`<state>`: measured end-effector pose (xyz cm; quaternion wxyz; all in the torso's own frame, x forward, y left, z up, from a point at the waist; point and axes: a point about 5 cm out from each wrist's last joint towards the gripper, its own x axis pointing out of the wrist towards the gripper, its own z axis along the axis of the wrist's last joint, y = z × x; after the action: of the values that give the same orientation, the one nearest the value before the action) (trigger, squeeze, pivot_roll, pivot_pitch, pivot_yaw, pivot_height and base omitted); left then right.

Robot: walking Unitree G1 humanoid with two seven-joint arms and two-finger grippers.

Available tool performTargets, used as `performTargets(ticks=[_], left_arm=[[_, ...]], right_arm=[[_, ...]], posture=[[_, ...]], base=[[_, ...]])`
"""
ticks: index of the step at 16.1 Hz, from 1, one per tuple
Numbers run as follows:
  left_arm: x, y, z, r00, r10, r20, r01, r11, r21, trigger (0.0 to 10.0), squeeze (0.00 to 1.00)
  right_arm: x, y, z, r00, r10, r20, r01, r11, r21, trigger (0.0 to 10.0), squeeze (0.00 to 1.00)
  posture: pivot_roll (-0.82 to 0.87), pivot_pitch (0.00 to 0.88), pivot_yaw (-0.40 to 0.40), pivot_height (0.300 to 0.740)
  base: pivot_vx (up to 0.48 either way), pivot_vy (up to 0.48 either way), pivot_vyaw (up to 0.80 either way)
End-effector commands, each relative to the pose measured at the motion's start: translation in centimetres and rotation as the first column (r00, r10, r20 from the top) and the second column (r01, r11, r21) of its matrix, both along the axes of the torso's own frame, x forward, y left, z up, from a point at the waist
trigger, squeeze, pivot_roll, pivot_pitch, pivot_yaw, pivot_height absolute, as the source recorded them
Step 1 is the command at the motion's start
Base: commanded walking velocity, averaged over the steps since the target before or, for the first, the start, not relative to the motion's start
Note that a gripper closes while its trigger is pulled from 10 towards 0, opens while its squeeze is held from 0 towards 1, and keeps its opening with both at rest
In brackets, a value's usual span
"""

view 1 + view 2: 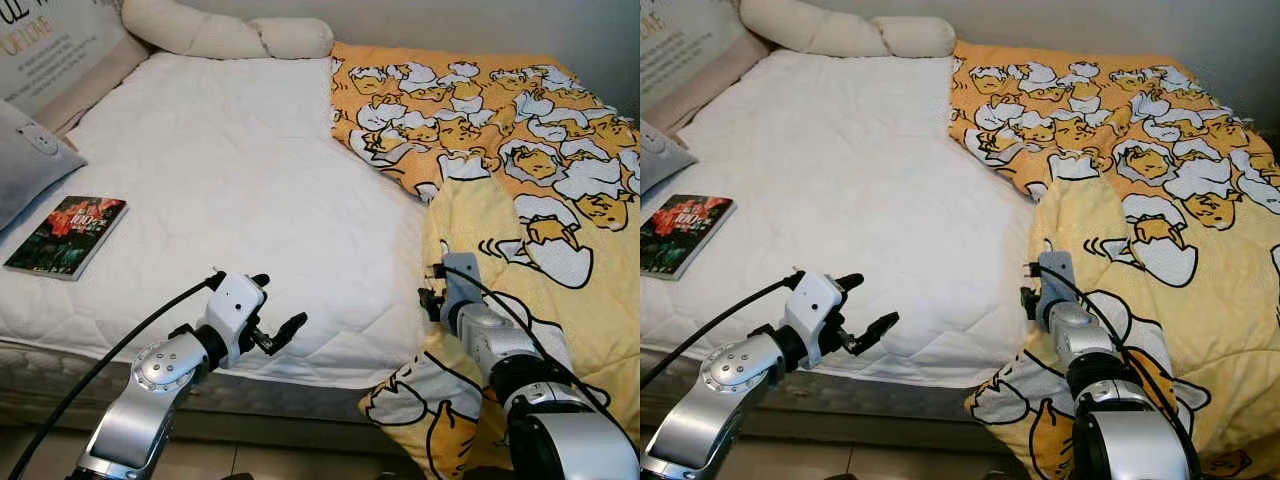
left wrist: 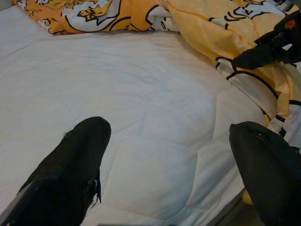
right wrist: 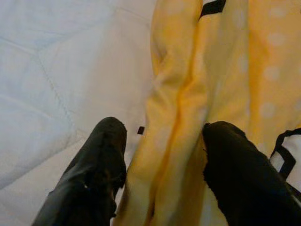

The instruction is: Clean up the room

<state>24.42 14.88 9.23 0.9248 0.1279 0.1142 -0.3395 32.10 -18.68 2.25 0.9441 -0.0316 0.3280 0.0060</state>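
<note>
Tidying is at an early stage: the dark paperback book (image 1: 66, 235) lies on the white quilted mattress (image 1: 250, 190), the left gripper (image 1: 268, 312) hovers released, and the right gripper (image 3: 160, 165) straddles a fold of the bunched yellow cartoon-print blanket (image 1: 530, 190), fingers not yet clenched.

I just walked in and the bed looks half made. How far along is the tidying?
Done: little; the yellow duvet is bunched on the robot's right. In hand: the right pincer straddles a fold of its edge, fingers not yet closed; the left pincer hovers open above the white mattress. Left: spreading the duvet, moving the book.
</note>
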Motion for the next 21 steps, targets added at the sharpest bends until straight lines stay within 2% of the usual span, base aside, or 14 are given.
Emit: performTargets(ticks=[1, 4, 8, 15, 18, 21], left_arm=[[0.0, -0.1, 0.1, 1.000, -0.019, -0.003, 0.019, 1.000, 0.019, 10.0, 0.00], [0.2, 0.3, 0.1, 1.000, -0.021, -0.009, 0.021, 1.000, 0.023, 10.0, 0.00], [0.2, 0.1, 0.2, 1.000, -0.023, -0.006, 0.023, 1.000, 0.021, 10.0, 0.00], [-0.4, 0.3, 0.1, 1.000, 0.004, -0.003, -0.004, 1.000, 0.019, 10.0, 0.00], [-0.7, 0.4, -0.1, 0.999, 0.042, 0.014, -0.042, 0.999, 0.017, 10.0, 0.00], [-1.4, 0.2, 0.0, 1.000, 0.020, -0.007, -0.020, 1.000, -0.003, 10.0, 0.00]], right_arm=[[0.3, -0.2, 0.3, 1.000, 0.017, 0.013, -0.017, 1.000, -0.019, 0.0, 0.00], [0.5, 0.1, 0.4, 0.999, 0.037, 0.021, -0.037, 0.999, -0.037, 0.0, 0.00], [0.5, -0.1, 0.5, 0.998, 0.053, 0.034, -0.052, 0.998, -0.042, 0.0, 0.00], [0.2, -0.8, 0.4, 0.996, 0.080, 0.037, -0.079, 0.996, -0.040, 0.0, 0.00], [-0.4, -1.6, 0.1, 0.992, 0.118, 0.037, -0.116, 0.992, -0.047, 0.0, 0.00], [-1.2, -1.7, 0.5, 0.963, 0.260, 0.077, -0.260, 0.966, -0.006, 0.0, 0.00]], posture=[[0.02, 0.000, -0.016, 0.740], [0.02, 0.000, 0.002, 0.740], [0.03, 0.000, -0.013, 0.740], [0.03, 0.000, -0.023, 0.740], [0.01, 0.000, -0.028, 0.740], [-0.02, 0.000, -0.009, 0.740]], base=[[0.000, 0.000, 0.00], [0.000, 0.000, 0.00], [0.000, 0.000, 0.00], [0.000, 0.000, 0.00], [0.000, 0.000, 0.00], [0.000, 0.000, 0.00]])
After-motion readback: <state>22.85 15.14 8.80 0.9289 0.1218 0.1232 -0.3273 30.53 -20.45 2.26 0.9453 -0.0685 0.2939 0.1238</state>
